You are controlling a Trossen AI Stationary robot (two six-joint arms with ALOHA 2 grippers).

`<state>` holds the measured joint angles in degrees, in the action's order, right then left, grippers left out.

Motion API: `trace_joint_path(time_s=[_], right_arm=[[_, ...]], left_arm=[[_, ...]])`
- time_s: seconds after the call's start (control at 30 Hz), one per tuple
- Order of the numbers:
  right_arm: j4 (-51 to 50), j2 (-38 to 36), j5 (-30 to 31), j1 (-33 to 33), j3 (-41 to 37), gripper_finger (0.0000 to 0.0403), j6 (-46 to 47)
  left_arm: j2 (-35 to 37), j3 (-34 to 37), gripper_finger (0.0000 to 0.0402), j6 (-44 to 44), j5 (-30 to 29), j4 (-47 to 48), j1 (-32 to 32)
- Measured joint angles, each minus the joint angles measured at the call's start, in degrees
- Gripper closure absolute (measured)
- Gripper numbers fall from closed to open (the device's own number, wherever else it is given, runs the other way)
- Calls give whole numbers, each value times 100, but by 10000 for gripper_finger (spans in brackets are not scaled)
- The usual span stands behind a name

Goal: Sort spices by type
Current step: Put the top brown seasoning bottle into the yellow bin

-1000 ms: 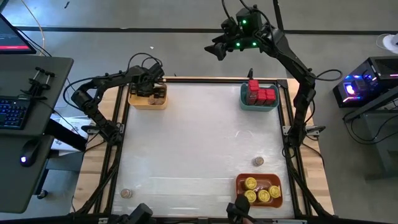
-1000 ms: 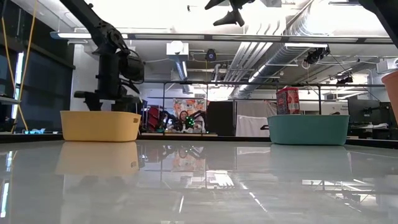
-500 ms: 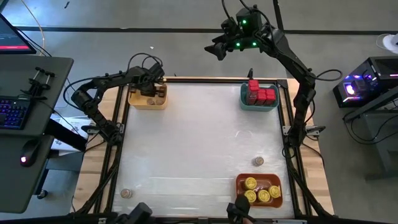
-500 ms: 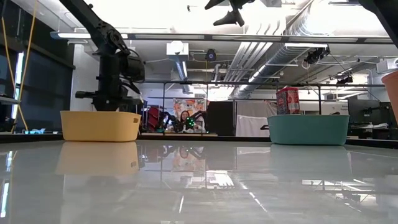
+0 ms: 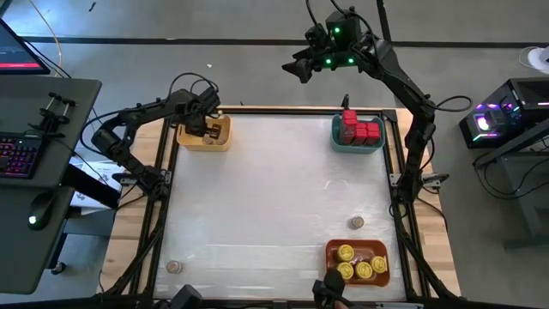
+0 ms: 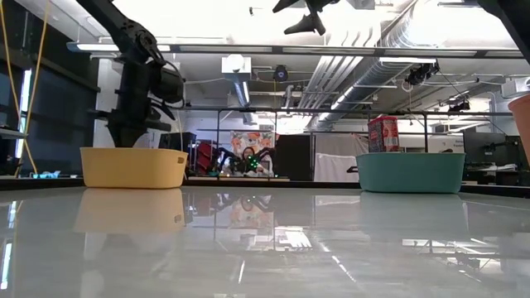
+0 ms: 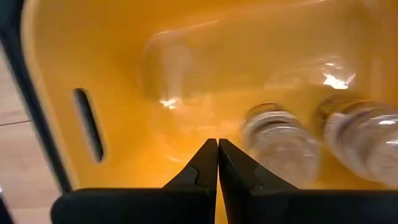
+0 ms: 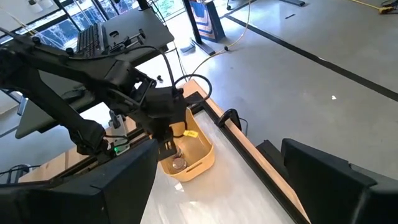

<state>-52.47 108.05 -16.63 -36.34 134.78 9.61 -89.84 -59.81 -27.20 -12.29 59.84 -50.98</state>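
Left end effector (image 7: 217,163): fingers pressed together, holding nothing; it hangs over the left part of the yellow bin (image 5: 190,142), at the bench's far left corner.
Left arm: reaches in from the bench's left edge; in the low view it stands above the yellow bin's rim.
Yellow bin contents: two tan-brown jars (image 7: 281,143) lie side by side on the bin floor in the left wrist view, just beside the closed fingertips and not touching them.
Right end effector (image 5: 300,69): raised high beyond the far edge of the bench, well apart from every container; fingers spread wide, holding nothing.
Teal bin (image 5: 336,135): at the far right of the bench, holding the red tins (image 5: 360,130); one tin shows above its rim in the low view.
Orange bin (image 5: 329,251): at the near right edge, holding the yellow-lidded jars (image 5: 360,267), four lids showing.
Loose jar, right (image 5: 356,223): a tan-brown jar stands on the bare bench (image 5: 274,206), near the orange bin's far side.
Loose jar, left (image 5: 174,267): another tan-brown jar sits at the near left corner, well apart from all the bins.
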Motion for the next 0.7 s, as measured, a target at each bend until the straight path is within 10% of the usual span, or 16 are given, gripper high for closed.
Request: trace_joint_path(time_s=[0.7], right_arm=[[0,0,-1,0,0,66,50]], left_arm=[[-11,374,401,-409,644,-537,273]])
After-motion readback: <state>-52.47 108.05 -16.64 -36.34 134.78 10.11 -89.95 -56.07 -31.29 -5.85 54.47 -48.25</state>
